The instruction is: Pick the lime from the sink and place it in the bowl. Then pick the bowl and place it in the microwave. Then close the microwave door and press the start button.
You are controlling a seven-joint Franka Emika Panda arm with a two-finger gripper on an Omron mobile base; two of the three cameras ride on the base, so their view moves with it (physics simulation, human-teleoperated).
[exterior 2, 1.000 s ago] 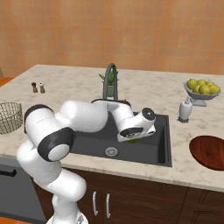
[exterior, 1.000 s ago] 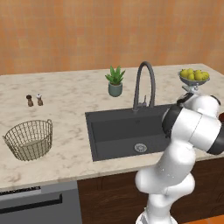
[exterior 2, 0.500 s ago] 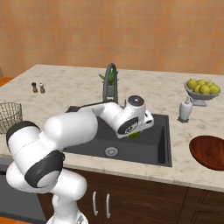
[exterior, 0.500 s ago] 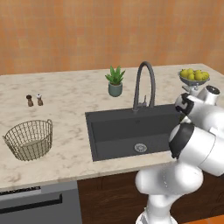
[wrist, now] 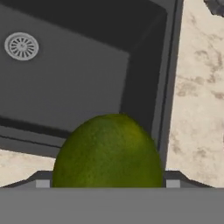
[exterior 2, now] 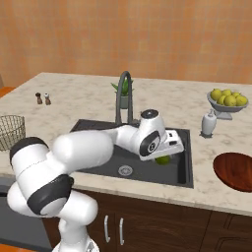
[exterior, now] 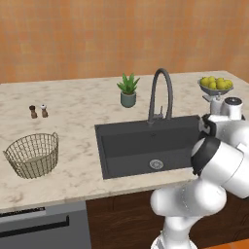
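The lime (wrist: 108, 151) has dimpled, faintly glossy skin, the sink (wrist: 78, 70) is smooth matt grey, the counter (wrist: 197, 100) speckled stone.

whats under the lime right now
Under the lime, held in the tool, lie the dark sink floor and its right wall. The lime covers the part straight beneath it.
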